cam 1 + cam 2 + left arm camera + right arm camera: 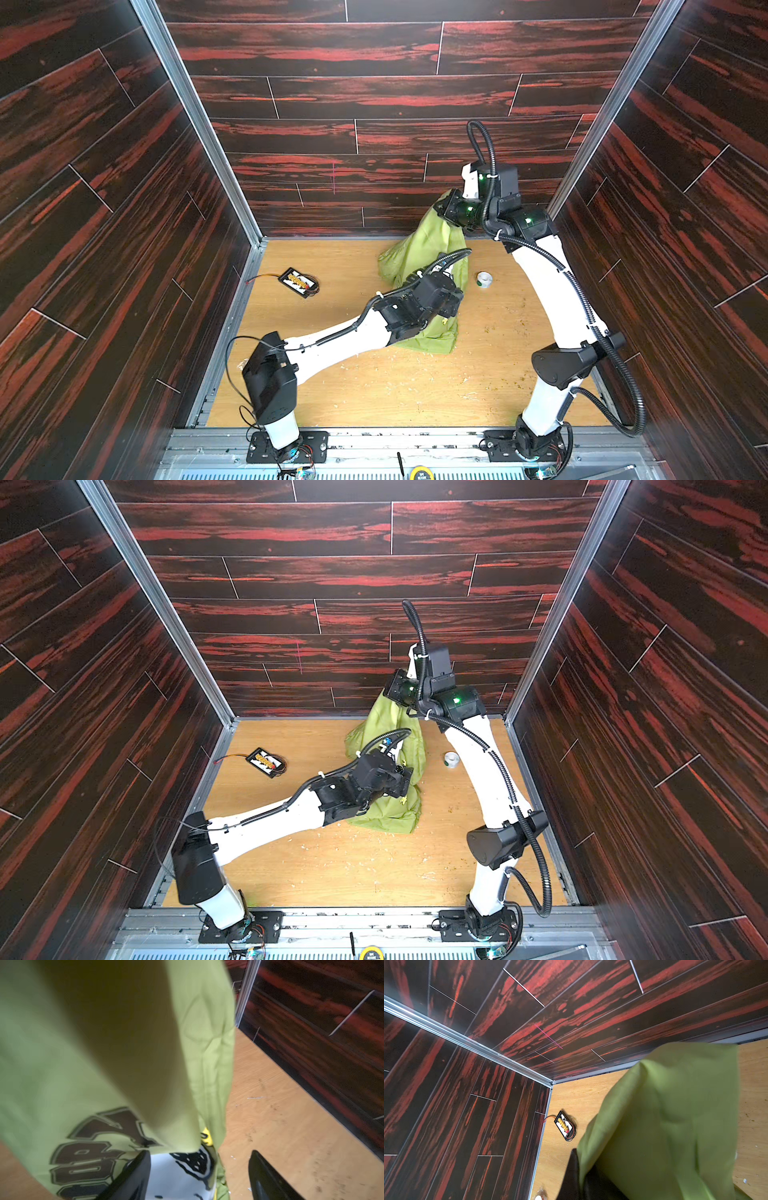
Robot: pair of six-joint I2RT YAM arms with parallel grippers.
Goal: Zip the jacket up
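Just beside the roll of tape (pixel 483 279), the jacket (pixel 432 245) hangs as a crumpled column. Its top is held high above the roll, toward the back wall. Its lower end lies bunched on the counter (pixel 374 386), nearer the arm bases than the roll. No zipper track is visible in any view, and the front edges cannot be told apart.

The right gripper (pixel 444 204) is clamped on the top of the jacket and carries its weight. The left gripper (pixel 199 1153) sits at the lower part of the jacket, on the side facing the roll. Its jaws stand apart: one finger overlaps the white print (pixel 176 1176), the other is over bare counter.

Probable faults from this state:
- Wrong layer seized. The folds overlap, so the left gripper may close on a loose fold or the printed panel instead of a zipper edge.
- Top grip lost. A downward pull on the hem loads the right gripper, and thin cloth may slide out.
- Blind approach. Cloth fills most of the left wrist view and part of the right, so alignment is hard to verify.
- Collateral contact. A swinging hem may strike the roll. The battery case (pixel 300 282) lies well apart from the roll, beyond the jacket, and is at little risk.
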